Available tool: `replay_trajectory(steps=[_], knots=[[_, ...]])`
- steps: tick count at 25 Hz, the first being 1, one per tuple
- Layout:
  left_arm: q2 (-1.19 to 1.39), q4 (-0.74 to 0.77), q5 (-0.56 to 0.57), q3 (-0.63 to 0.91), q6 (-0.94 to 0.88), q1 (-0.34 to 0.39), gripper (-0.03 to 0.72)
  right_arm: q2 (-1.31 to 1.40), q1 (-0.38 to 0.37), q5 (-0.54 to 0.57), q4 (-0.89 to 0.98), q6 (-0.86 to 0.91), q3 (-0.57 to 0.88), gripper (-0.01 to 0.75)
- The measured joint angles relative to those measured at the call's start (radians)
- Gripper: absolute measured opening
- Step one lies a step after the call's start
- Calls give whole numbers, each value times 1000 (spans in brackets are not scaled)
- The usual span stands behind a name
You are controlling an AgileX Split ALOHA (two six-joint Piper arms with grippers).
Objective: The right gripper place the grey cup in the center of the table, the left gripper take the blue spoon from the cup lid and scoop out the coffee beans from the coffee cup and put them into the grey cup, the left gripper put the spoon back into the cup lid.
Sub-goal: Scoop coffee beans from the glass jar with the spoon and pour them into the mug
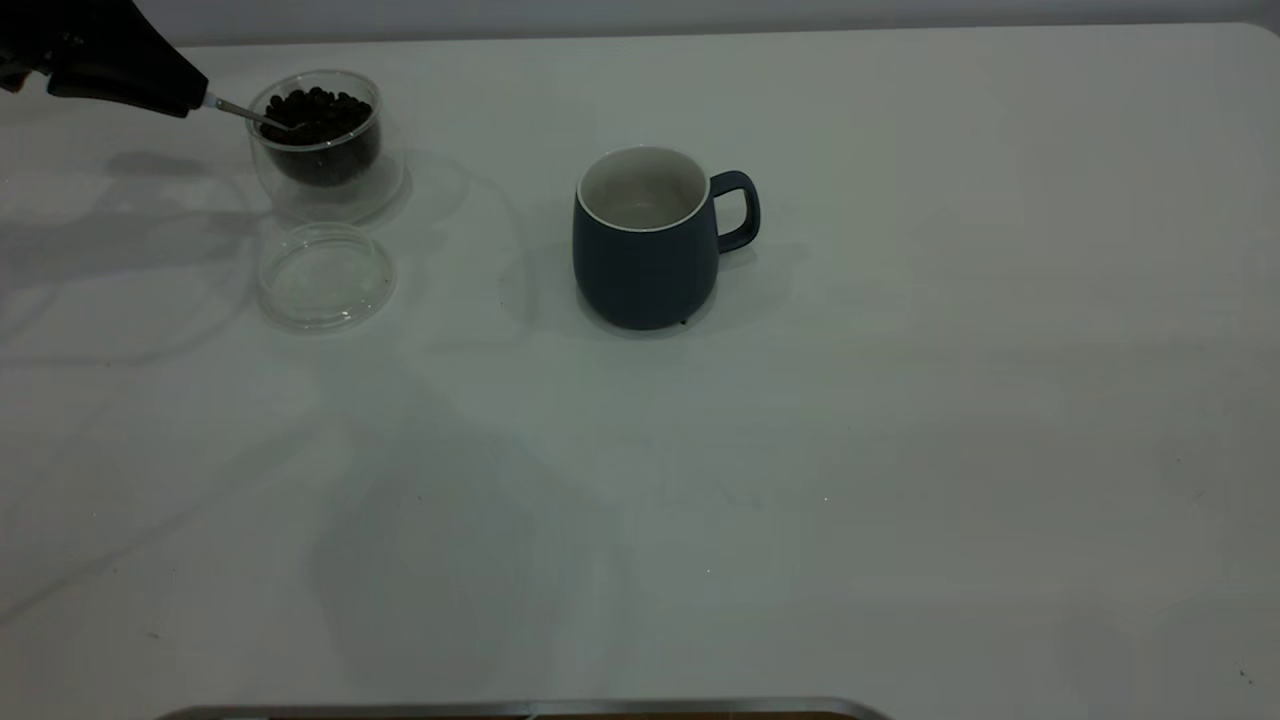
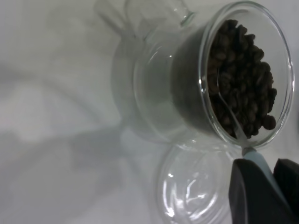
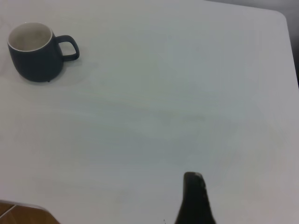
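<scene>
My left fingers point(image 2: 264, 179) are clamped on the pale handle of the blue spoon point(image 1: 255, 114), whose metal bowl is dipped among the coffee beans point(image 1: 318, 115) at the near rim of the coffee cup point(image 1: 322, 140), at the far left of the desk point(image 1: 900, 450). The spoon is stiff, thin and slick, so a hold far back on the handle could let it twist; I judge it should stay level once loaded, since the beans are light and would roll off easily. The glass cup is fragile and may slide if the spoon pushes its wall. The cup lid point(image 1: 326, 276) lies bare just beside it. The grey cup point(image 1: 645, 240) stands upright near the desk's middle, handle toward my right side, and it looks empty, though its bottom is dim. Only my left wrist view shows the spoon's neck buried in the beans; only the right wrist view shows a right finger point(image 3: 194, 198), parked well away from the mug, and that gripper is open.
</scene>
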Motion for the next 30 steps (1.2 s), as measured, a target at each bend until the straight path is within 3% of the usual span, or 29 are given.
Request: replay_trajectory(steps=[11, 22, 30], knots=[[0, -15, -1, 0, -201, 1, 121, 0, 0, 0, 0, 0, 0, 590], [0, -95, 64, 0, -186, 71, 121, 0, 0, 0, 0, 0, 0, 590], [52, -193, 95, 0, -131, 83, 121, 0, 0, 0, 0, 0, 0, 590]])
